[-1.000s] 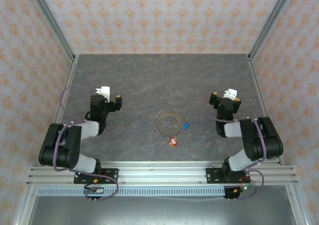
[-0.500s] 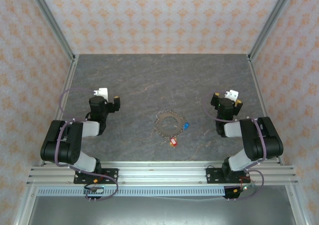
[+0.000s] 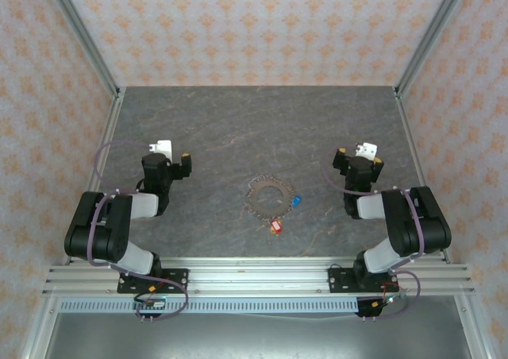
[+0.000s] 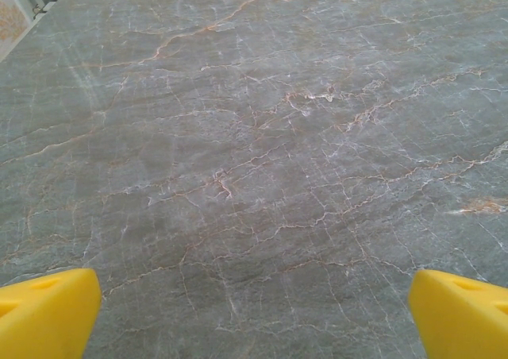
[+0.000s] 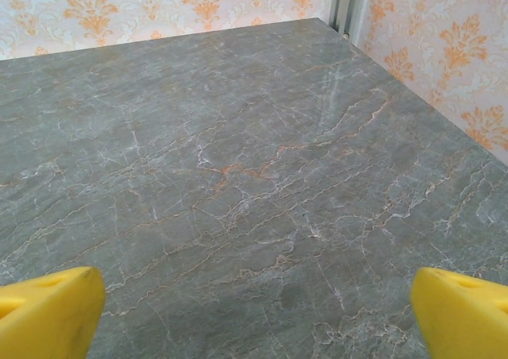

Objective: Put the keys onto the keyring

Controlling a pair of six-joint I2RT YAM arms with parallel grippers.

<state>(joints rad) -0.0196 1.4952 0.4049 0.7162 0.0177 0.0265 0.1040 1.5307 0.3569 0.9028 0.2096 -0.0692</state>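
Both claws hang wide open with nothing in them, the left gripper (image 3: 176,153) near the surface's (image 3: 238,121) left edge and the right gripper (image 3: 359,154) near its right. The keyring (image 3: 252,196) lies midway between, closer to the near edge, with the blue key (image 3: 296,201) at its right rim and the red key (image 3: 276,227) just nearside. I'd pin the ring with one claw and pinch a key by its plastic head. Grey veined stone top, orange-patterned wallpaper (image 3: 254,25) all round.

Keys (image 3: 276,226) too tiny for detail
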